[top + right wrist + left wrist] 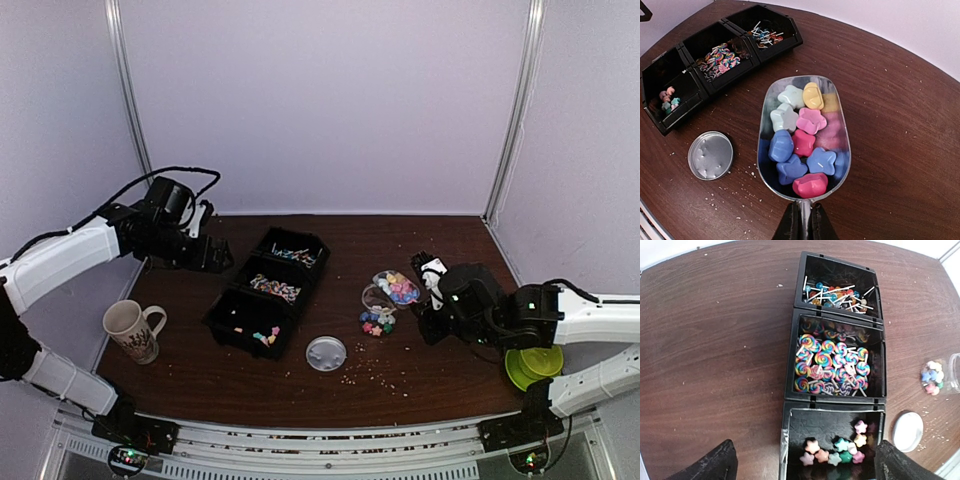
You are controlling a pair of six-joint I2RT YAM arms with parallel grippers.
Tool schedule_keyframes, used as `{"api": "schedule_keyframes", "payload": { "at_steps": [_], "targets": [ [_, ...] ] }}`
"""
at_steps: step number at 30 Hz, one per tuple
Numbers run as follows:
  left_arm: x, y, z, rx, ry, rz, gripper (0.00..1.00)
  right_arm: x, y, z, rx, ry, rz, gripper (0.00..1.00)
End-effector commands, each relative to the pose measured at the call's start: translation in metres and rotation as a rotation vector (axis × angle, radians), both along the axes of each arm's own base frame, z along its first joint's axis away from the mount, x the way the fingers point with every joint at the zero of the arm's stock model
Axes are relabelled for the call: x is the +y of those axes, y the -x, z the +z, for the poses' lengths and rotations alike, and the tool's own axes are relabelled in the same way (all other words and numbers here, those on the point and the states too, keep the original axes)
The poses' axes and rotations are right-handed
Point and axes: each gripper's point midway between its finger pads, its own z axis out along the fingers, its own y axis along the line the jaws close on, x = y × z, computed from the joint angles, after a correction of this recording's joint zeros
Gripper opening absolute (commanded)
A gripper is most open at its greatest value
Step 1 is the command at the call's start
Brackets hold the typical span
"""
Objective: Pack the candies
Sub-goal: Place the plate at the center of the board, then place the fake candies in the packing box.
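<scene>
Right pincer (802, 222) is pinched shut on the thin handle of a shiny see-through scoop (799, 80). That scoop is heaped with the candies (805, 142): chunky star-shaped sweets in pink, blue, yellow and pale mint. It's held level over the brown wooden desk (900, 150), I'd guess so nothing rolls out before the pour.

Using the round silver metal lid (710, 155) as the marker, the scoop sits just to its right in the wrist view. A small clear jar (373, 300) with a few sweets in or at it (can't tell which) stands just beyond the lid, right beside the scoop. Lid's lying flat and off, presumably to leave the jar mouth free.

Off to the lid's far left is the black plastic row of three bins (790, 365), with more stars in the bin nearest the lid. Left pincer (804, 452) hovers over that row, spread wide, holding nothing, probably just parked clear.
</scene>
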Motion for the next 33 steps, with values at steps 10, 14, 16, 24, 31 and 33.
{"api": "schedule_keyframes", "payload": {
  "at_steps": [10, 14, 16, 24, 31, 33],
  "targets": [
    [-0.016, 0.016, 0.084, -0.02, 0.209, 0.032, 0.98, -0.01, 0.007, 0.006, 0.119, 0.062, -0.067, 0.0],
    [-0.024, 0.021, 0.105, -0.038, 0.245, 0.018, 0.98, -0.015, 0.011, 0.002, 0.138, 0.076, -0.067, 0.0],
    [-0.026, 0.022, 0.111, -0.045, 0.255, 0.017, 0.98, -0.016, 0.012, 0.0, 0.145, 0.081, -0.065, 0.0],
    [-0.036, 0.03, 0.124, -0.037, 0.279, 0.01, 0.98, -0.012, 0.017, -0.008, 0.182, 0.107, -0.037, 0.0],
    [-0.046, 0.037, 0.139, -0.052, 0.288, -0.02, 0.98, -0.009, 0.016, -0.007, 0.192, 0.107, -0.035, 0.0],
    [-0.047, 0.038, 0.142, -0.058, 0.29, -0.026, 0.98, -0.008, 0.016, -0.007, 0.19, 0.104, -0.033, 0.0]
  ]
}}
